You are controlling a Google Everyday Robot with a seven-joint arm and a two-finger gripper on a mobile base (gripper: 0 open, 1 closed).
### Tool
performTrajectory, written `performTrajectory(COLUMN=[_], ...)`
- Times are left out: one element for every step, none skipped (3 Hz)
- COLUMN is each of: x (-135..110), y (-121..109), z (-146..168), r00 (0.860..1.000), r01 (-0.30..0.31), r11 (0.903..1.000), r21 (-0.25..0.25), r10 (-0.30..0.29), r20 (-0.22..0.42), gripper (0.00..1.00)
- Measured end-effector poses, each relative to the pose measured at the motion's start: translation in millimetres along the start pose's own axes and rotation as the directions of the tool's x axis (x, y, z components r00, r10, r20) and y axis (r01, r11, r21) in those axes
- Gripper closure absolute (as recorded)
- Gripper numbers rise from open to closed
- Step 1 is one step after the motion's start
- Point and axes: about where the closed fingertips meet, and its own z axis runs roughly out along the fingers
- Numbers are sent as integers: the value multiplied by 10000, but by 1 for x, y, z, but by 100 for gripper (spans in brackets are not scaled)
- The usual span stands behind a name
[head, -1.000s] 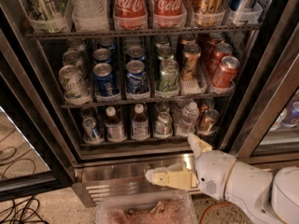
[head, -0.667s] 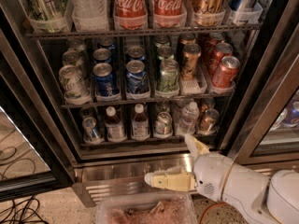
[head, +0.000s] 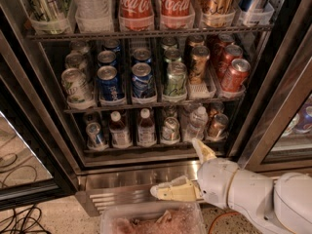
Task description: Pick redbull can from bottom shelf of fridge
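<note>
The fridge point(head: 131, 182) stands open, with a dark interior and a vented steel base. On the bottom shelf point(head: 146, 148), the slim blue-and-silver redbull can point(head: 95, 134) stands at the far left. Beside it to the right are two small brown bottles point(head: 118, 130), a silver can, a clear bottle and a copper-brown can point(head: 216, 126). My gripper point(head: 184, 172) hangs in front of the steel base, below the shelf's right half. It is open and empty. One cream finger point(head: 203, 151) points up at the shelf edge and the other point(head: 171, 192) points left. The gripper is well right of the redbull can and lower.
The middle shelf point(head: 146, 100) holds blue, green and red cans. Coca-Cola cans point(head: 136, 4) stand on the rack above. A clear plastic tub point(head: 151, 221) sits below the gripper. The glass door point(head: 19, 165) swings out at left, with cables point(head: 14, 221) on the floor.
My arm has shifted slightly to the left in front of the fridge base. The fingers stay spread, and nothing on the shelves has moved.
</note>
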Motion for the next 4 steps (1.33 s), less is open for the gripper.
performTrajectory(x=[28,26,28,40], y=[0,-14,-11,-7], z=[8,11,15,37], r00=[9750,9634,9636,9715], r01=[2029,2506,2496,2302], r11=[9765,9596,9619,9704], r21=[725,1276,1118,723], r10=[-1946,-2342,-2353,-2248], r20=[-1077,-1306,-1267,-756], gripper=[0,0,0,0])
